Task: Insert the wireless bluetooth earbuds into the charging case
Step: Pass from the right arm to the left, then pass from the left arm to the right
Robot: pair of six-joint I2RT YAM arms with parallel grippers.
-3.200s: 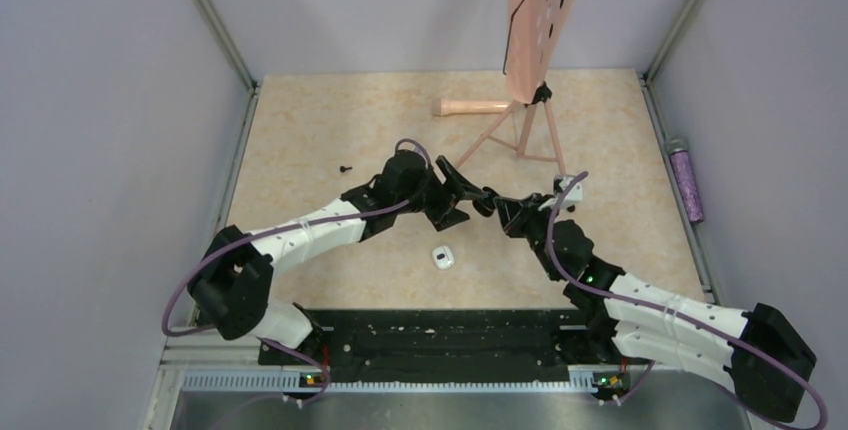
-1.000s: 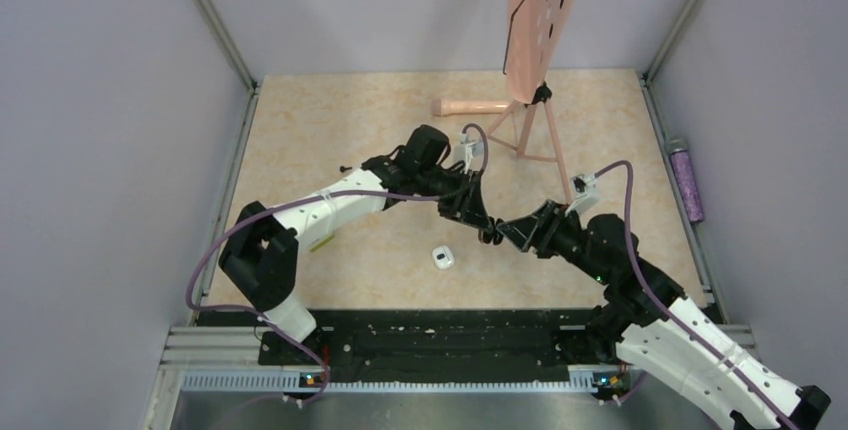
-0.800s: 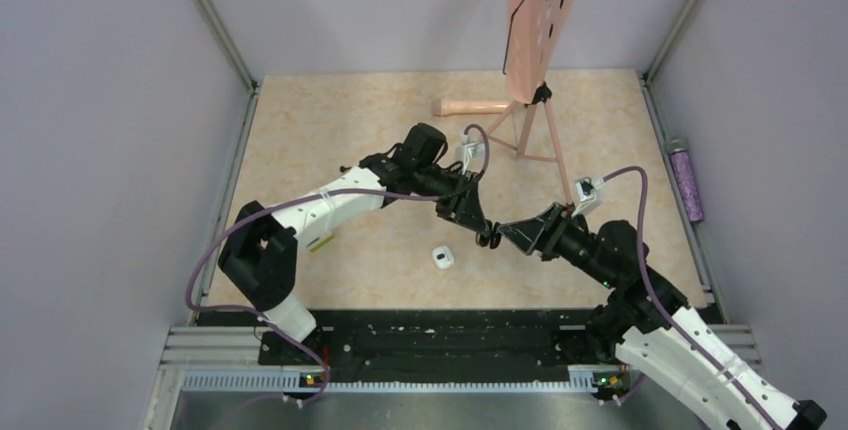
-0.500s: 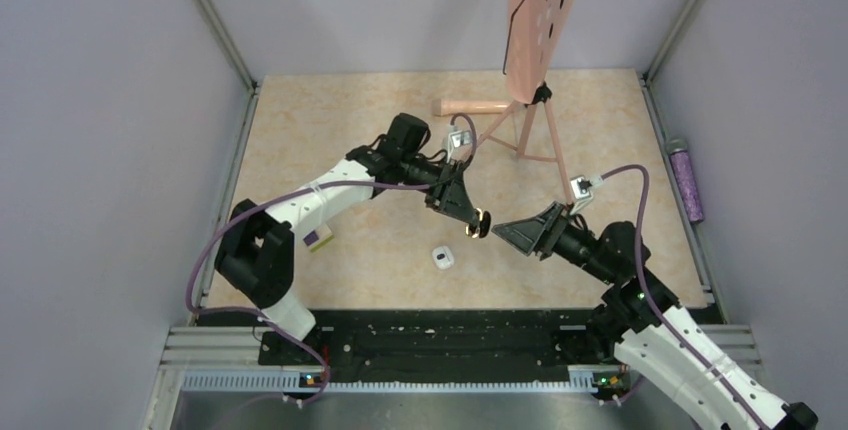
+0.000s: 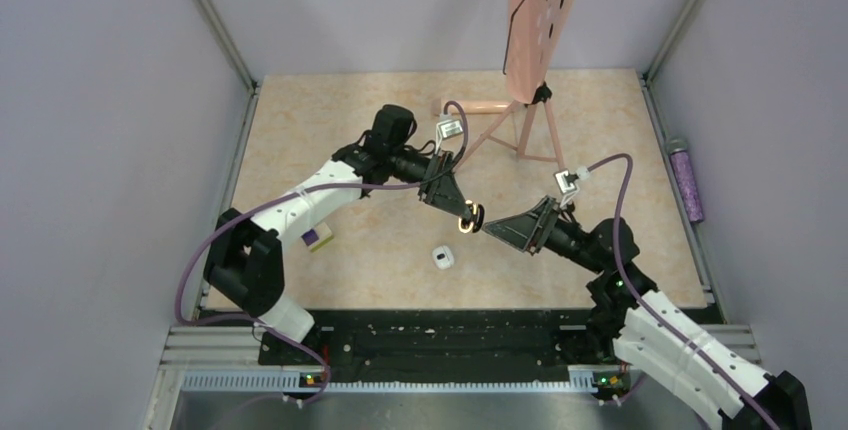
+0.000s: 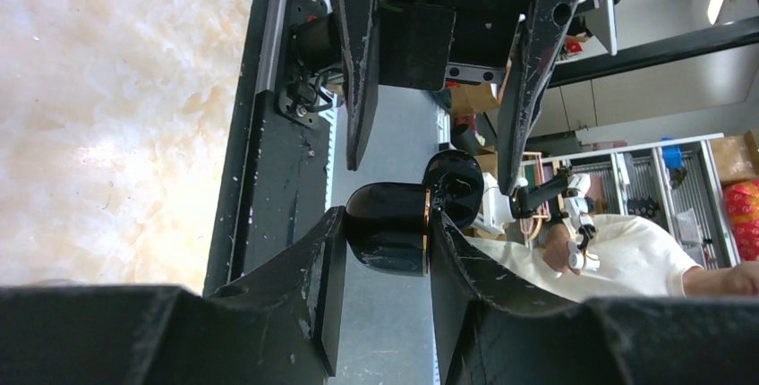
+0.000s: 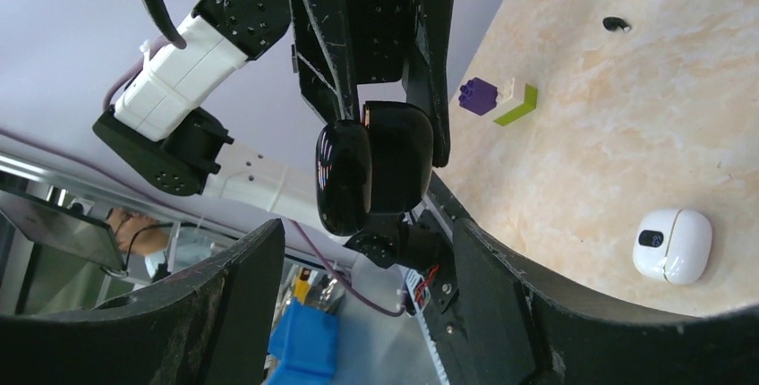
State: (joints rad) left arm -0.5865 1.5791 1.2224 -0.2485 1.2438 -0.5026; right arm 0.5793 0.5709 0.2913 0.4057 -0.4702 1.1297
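Observation:
My left gripper (image 5: 468, 218) is shut on the black charging case (image 5: 470, 217), held off the table with its gold-rimmed lid hinged open. The left wrist view shows the case (image 6: 389, 228) pinched between the two fingers of that gripper (image 6: 385, 242). Facing it, my right gripper (image 5: 490, 232) is open, its wide jaws on either side of the case (image 7: 371, 166) without touching it; nothing sits between that gripper's (image 7: 362, 228) fingers. Two tiny black earbuds (image 7: 614, 23) lie on the table far from both grippers; the top view hides them behind the left arm.
A white pebble-shaped case (image 5: 443, 257) lies on the table just below the grippers. A purple-and-yellow block (image 5: 318, 238) sits by the left arm. A pink stand (image 5: 530, 50) and a pink cylinder (image 5: 470, 107) are at the back. A purple tube (image 5: 685, 180) lies outside the right rail.
The right gripper's jaws have widened and it has drawn slightly away from the case. The left gripper has carried the case a little back and to the left.

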